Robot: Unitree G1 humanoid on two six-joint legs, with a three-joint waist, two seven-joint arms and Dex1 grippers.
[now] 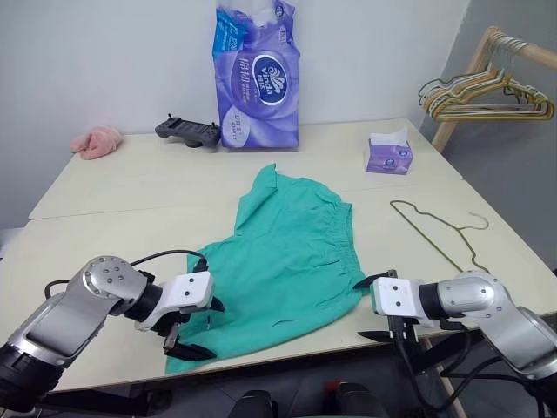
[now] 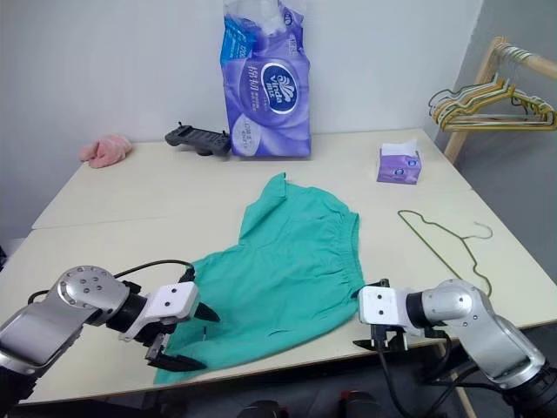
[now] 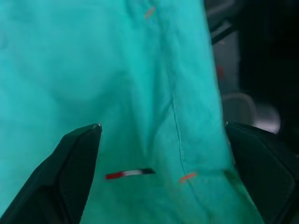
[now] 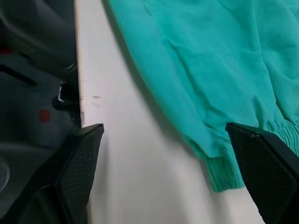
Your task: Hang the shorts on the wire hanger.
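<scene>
Left gripper (image 1: 197,326): fingers spread wide, empty, over the near left corner of the shorts (image 1: 291,261).
Right gripper (image 1: 385,306): fingers spread wide, empty, at the near table (image 1: 130,200) edge just beside the waistband's near end.
Shorts: flat on the table, waistband to the right.
Wire hanger (image 1: 438,231): flat on the table, right of the shorts, apart from them.

The desk (image 1: 104,187) is overlooked from the head by both eye views, while the shorts (image 3: 117,70) are viewed closely along each tool from the wrists.
</scene>
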